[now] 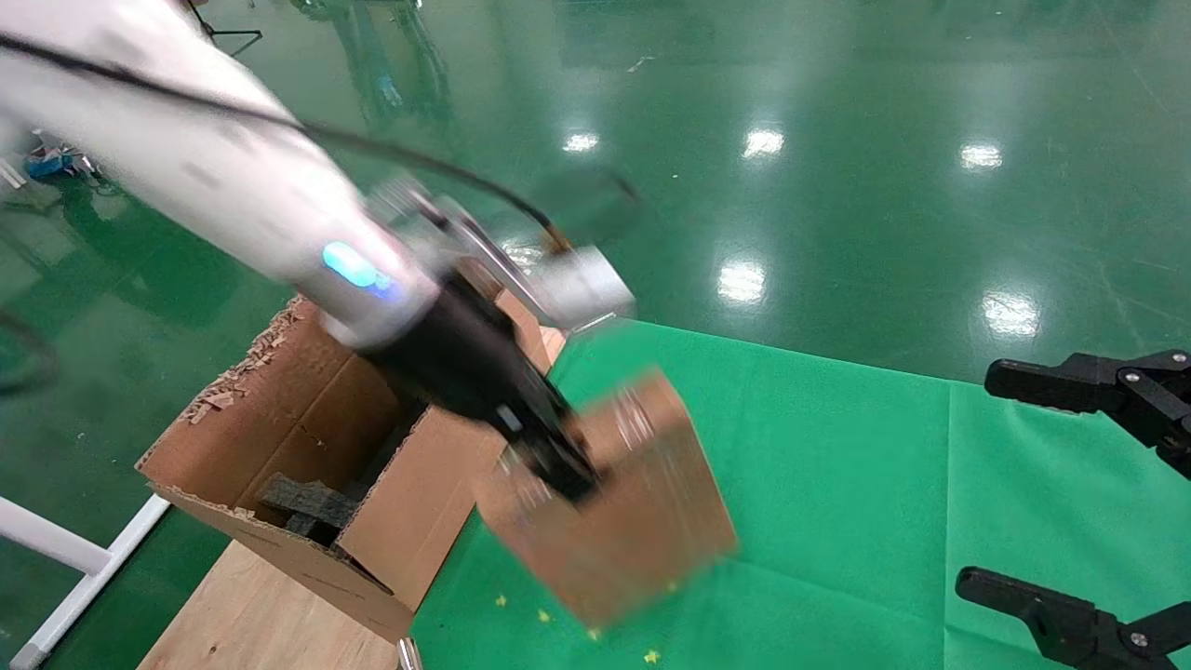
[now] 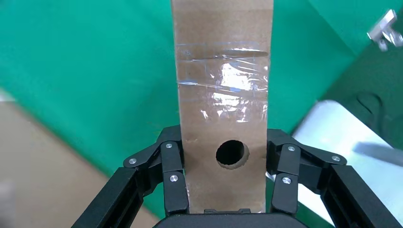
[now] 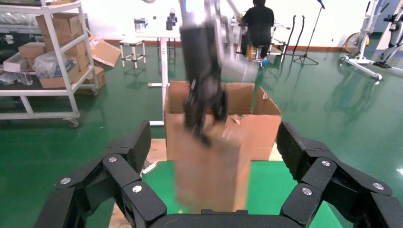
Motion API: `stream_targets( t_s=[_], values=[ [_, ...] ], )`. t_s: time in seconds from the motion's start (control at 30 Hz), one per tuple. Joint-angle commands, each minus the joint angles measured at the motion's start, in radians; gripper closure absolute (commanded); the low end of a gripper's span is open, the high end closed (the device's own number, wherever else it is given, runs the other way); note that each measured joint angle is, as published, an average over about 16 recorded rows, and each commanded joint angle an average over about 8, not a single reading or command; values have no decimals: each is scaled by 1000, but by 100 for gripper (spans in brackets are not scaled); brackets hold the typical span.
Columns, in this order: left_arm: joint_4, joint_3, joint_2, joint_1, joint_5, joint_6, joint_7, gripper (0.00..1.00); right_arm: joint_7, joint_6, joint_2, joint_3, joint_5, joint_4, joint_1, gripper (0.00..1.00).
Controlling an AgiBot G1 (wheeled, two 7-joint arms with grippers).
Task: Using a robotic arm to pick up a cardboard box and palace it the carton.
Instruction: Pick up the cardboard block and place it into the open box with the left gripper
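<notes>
My left gripper [image 1: 558,475], on the white arm with the blue light ring, is shut on the slim brown cardboard box [image 1: 619,502]. It holds the box in the air above the green cloth, just right of the carton [image 1: 307,447]. In the left wrist view the black fingers [image 2: 173,171] clamp both sides of the taped narrow edge [image 2: 223,95], which has a round hole. The carton is large, with torn flaps and black foam [image 1: 302,502] inside. It also shows in the right wrist view [image 3: 266,123], behind the held box [image 3: 211,171]. My right gripper [image 1: 1070,484] is open and empty at the right edge.
The carton stands on a wooden board [image 1: 251,605] left of the green cloth [image 1: 837,465]. A white frame bar [image 1: 84,568] lies on the floor at the lower left. A shelf rack with boxes [image 3: 52,47] and a person [image 3: 256,23] are far behind.
</notes>
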Motion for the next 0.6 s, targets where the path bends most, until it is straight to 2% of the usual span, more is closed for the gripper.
stream_targets(
  t_s=[0.03,0.3,0.47,0.6],
  values=[
    [35,-24,-56,-27,-29,9,82,100,0,0,0,0,0,0,0,0],
    [366,-12,-155,-231,-21,21,337,100,0,0,0,0,0,0,0,0],
    [541,38,-181,-332,60,6,469,100,0,0,0,0,0,0,0,0],
    [672,78,-188,-367,144,-34,558,100,0,0,0,0,0,0,0,0]
  ],
)
